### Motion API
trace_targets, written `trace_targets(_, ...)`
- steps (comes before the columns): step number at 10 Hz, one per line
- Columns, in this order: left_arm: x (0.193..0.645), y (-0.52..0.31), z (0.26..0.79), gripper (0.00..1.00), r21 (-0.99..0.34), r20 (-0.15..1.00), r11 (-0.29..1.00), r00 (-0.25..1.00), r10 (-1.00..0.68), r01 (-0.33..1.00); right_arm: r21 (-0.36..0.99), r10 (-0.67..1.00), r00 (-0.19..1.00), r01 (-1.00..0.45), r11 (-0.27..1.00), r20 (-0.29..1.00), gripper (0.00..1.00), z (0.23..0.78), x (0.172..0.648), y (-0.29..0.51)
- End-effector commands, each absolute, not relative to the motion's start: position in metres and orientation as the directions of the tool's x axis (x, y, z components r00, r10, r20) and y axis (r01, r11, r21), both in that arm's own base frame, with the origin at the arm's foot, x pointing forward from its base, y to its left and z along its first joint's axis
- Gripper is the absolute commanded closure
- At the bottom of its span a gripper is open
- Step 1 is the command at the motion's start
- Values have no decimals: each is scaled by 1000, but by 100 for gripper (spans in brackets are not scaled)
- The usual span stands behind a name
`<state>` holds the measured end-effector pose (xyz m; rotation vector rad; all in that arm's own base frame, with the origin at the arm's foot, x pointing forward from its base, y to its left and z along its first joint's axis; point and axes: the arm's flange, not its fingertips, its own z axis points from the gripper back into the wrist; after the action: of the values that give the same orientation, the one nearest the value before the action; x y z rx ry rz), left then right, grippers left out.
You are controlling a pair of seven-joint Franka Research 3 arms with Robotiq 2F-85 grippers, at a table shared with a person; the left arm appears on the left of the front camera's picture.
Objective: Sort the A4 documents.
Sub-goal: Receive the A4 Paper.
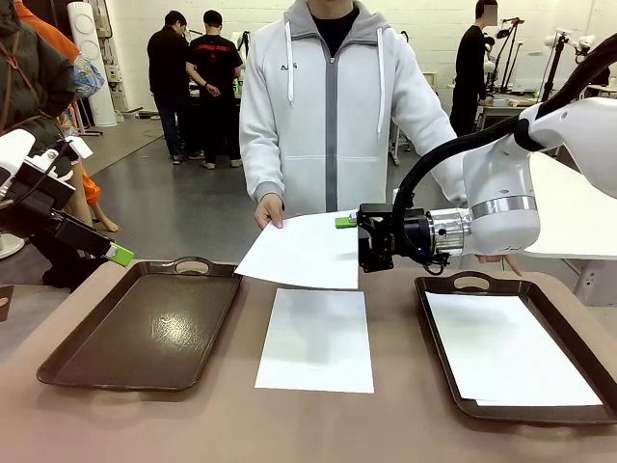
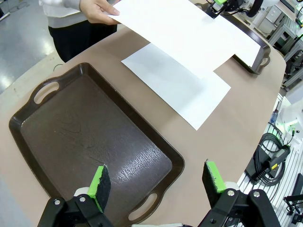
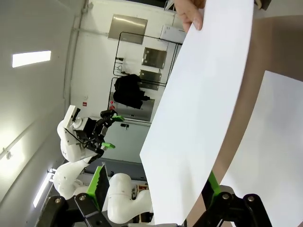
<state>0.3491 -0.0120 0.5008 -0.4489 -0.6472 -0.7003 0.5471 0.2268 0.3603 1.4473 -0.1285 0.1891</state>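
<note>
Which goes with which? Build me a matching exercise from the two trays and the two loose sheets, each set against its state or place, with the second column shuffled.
Column one:
1. left tray
2. right tray
3. sheet nearer the person
4. sheet nearer the robot

Column two:
A. lies flat on the tabletop between the trays
B. empty
C. held up off the table by the person's hand
D. has paper lying in it

Pairs: 1-B, 2-D, 3-C, 4-A.
</note>
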Motion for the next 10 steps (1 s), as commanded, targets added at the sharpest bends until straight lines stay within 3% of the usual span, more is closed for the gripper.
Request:
trace_targets(1,350,-10,499,0,-167,687,670,573,-447,724,982,-8,989,-147,114,149,0,357,554,232)
trace_targets(2,350,-10,499,0,-167,687,670,573,-447,724,984,-8,991,-133,115,134,0,356,554,232)
trace_targets(10,350,-10,499,0,-167,687,670,573,-447,724,989,-11,996,-81,126,83,70,356,562,227)
